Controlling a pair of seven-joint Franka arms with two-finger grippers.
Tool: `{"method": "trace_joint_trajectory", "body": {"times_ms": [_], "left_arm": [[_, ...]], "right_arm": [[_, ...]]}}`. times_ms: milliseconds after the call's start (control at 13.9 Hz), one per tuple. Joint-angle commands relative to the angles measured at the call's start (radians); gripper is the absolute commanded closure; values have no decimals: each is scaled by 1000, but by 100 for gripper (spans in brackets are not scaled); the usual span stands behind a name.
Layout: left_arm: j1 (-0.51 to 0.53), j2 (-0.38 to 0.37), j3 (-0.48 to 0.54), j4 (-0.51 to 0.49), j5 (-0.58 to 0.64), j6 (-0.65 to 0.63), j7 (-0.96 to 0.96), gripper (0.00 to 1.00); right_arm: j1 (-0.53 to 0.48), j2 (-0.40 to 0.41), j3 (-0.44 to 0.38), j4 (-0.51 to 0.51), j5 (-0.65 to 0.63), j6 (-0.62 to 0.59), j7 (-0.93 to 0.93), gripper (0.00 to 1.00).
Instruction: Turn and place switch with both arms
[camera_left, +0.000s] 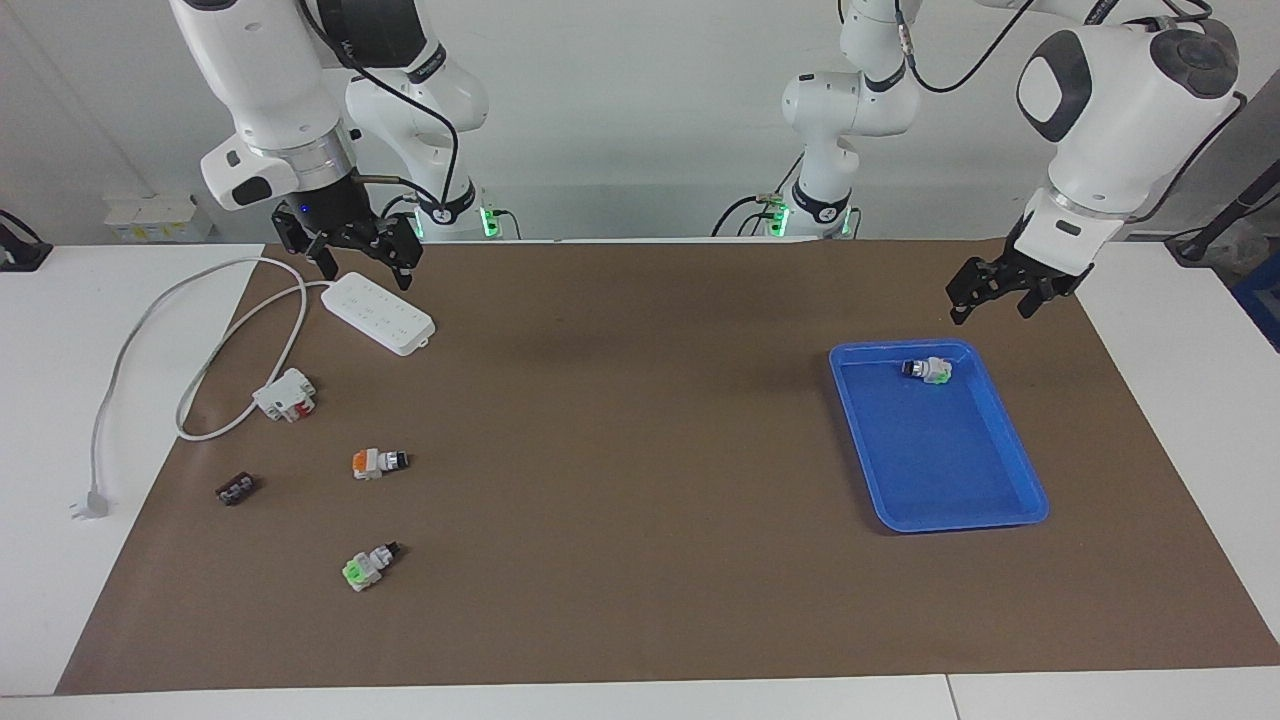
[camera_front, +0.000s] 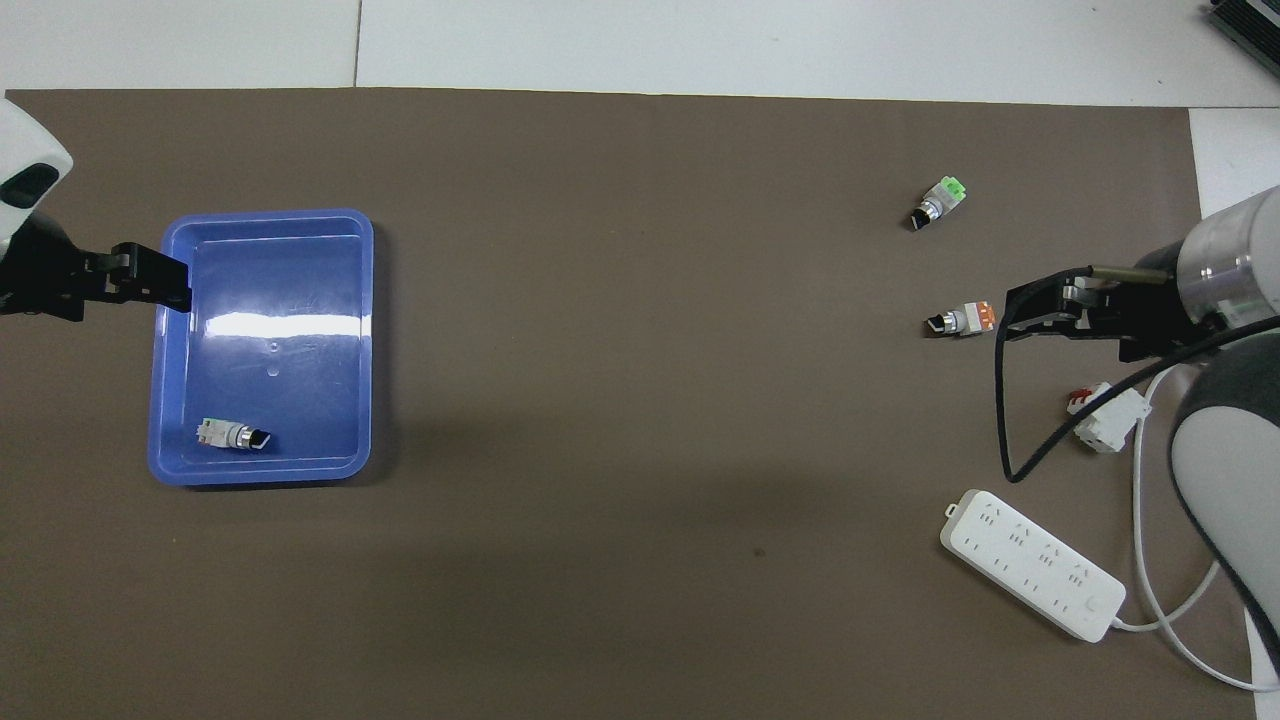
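The switch (camera_left: 927, 370) lies on its side in the blue tray (camera_left: 990, 515), in the tray's corner nearest the robots. It also shows in the overhead view (camera_front: 233, 435), inside the tray (camera_front: 365, 330), with its black knob toward the table's middle. My left gripper (camera_left: 988, 303) is open and empty in the air. It is high over the tray's outer side edge. In the overhead view the left gripper (camera_front: 172, 284) overlaps the tray's edge. My right gripper (camera_left: 366, 272) is open and empty high over the mat near the orange-ended switch; it also shows overhead (camera_front: 1012, 318).
At the right arm's end lie an orange-ended switch (camera_left: 378, 462), a bright-green-ended switch (camera_left: 368, 567), a white-and-red block (camera_left: 285, 394) and a small dark part (camera_left: 237, 489). The strip's cable (camera_left: 140, 330) loops onto the white table.
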Motion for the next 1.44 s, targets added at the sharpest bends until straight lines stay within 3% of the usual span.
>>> {"method": "trace_joint_trajectory", "body": {"times_ms": [0, 144, 1368], "left_arm": [[9, -42, 3, -70, 6, 58, 15, 2], [22, -37, -28, -56, 3, 49, 15, 1], [41, -48, -22, -59, 6, 77, 12, 0]], "right_arm": [[24, 16, -34, 37, 12, -21, -83, 0], [41, 16, -74, 39, 12, -26, -124, 0], [46, 5, -70, 14, 13, -53, -115, 0]]}}
